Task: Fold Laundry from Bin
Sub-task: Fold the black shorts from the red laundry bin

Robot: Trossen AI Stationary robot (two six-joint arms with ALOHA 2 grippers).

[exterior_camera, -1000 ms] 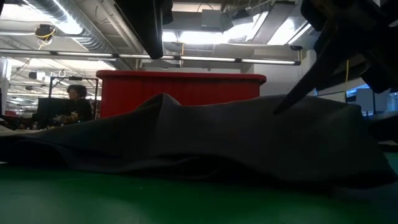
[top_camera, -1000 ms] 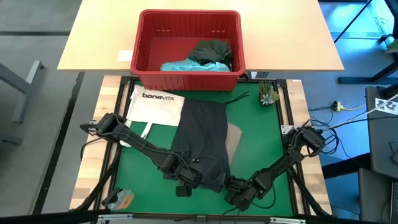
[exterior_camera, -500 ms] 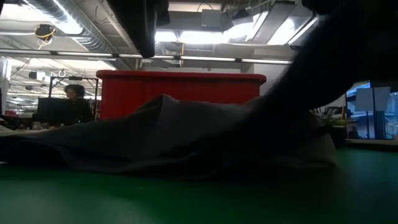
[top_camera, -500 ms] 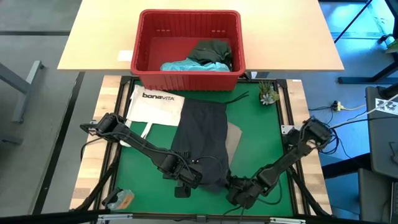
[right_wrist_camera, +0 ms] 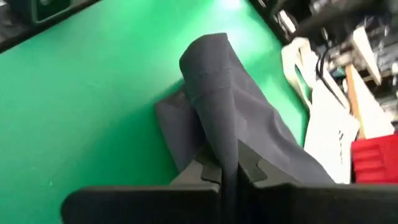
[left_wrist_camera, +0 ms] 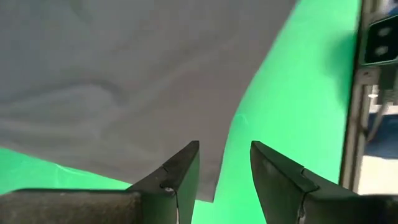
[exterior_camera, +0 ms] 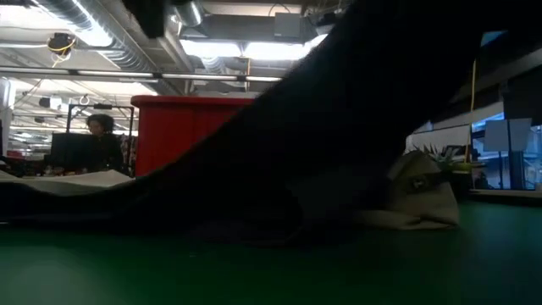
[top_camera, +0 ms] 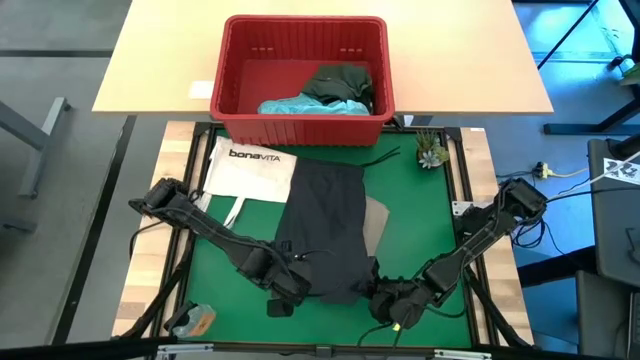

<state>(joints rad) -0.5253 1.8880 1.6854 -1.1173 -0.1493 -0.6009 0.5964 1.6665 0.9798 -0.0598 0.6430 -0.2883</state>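
Dark grey garment [top_camera: 325, 228] lies on the green mat [top_camera: 420, 215], long axis near-to-far, drawstring end toward the red bin [top_camera: 303, 80]; right gripper [top_camera: 386, 305] pinches its near hem closed, left gripper [top_camera: 285, 297] parted beside the near-left edge, gripping nothing.

White tote bag [top_camera: 247, 168], small plant [top_camera: 431, 152]
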